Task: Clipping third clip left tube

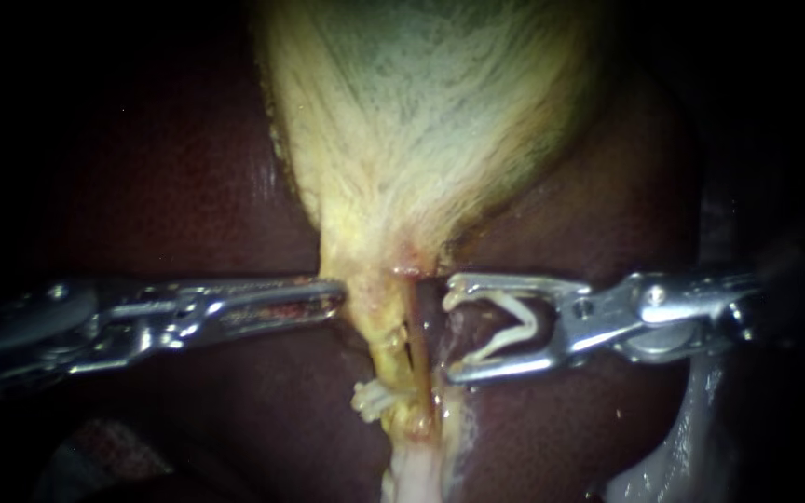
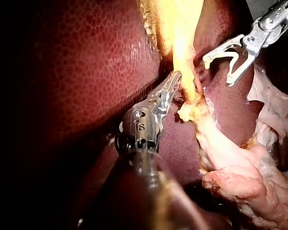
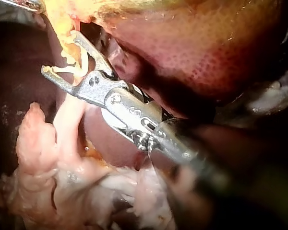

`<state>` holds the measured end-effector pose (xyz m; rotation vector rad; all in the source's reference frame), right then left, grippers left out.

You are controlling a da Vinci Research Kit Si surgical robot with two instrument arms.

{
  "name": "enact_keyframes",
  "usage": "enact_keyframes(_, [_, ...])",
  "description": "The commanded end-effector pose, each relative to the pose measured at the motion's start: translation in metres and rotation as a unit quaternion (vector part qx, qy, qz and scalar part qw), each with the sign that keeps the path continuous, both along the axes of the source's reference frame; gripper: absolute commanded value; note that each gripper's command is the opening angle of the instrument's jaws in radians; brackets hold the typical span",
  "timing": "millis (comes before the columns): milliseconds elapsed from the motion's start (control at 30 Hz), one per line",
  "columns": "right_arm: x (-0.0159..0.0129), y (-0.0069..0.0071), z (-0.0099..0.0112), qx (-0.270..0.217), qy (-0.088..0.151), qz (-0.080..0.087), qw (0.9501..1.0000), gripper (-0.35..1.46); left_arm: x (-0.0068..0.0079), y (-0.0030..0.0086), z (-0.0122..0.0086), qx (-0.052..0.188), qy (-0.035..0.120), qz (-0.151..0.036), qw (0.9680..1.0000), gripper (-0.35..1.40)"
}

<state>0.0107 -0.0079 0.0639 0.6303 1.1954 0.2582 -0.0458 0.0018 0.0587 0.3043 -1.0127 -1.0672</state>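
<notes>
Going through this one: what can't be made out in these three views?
Endoscope view: the pale tube below the small white clip runs off the bottom edge.
Left wrist view: the yellow tissue strand hides the tip of the silver left instrument, so its hold is unclear.
Right wrist view: the silver right instrument, holding an open white clip in its jaws, has its shaft blurred close to the camera.

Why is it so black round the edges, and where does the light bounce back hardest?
Endoscope view: light pools on the gallbladder, the liver fading to black outward; glare on the right instrument holding its clip. Left wrist view: wet shine on the liver, darkening away from the gallbladder. Right wrist view: highlights along the instrument's metal.
</notes>
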Motion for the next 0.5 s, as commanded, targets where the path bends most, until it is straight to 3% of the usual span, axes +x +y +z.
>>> enact_keyframes(33, [0.0003,-0.0003,0.0004,0.004,-0.001,-0.001,1.0000,0.58,0.0000,-0.0001,-0.0002,0.000,0.000,-0.001,1.0000,-0.35])
enact_keyframes(267, [0.0018,-0.0017,0.0037,0.028,-0.009,0.000,0.9996,0.56,-0.0002,-0.0007,-0.0016,0.001,0.002,-0.004,1.0000,-0.35])
enact_keyframes(500, [0.0019,-0.0013,0.0063,0.029,-0.012,0.000,0.9995,0.56,-0.0003,-0.0008,-0.0020,0.001,0.002,-0.004,1.0000,-0.35])
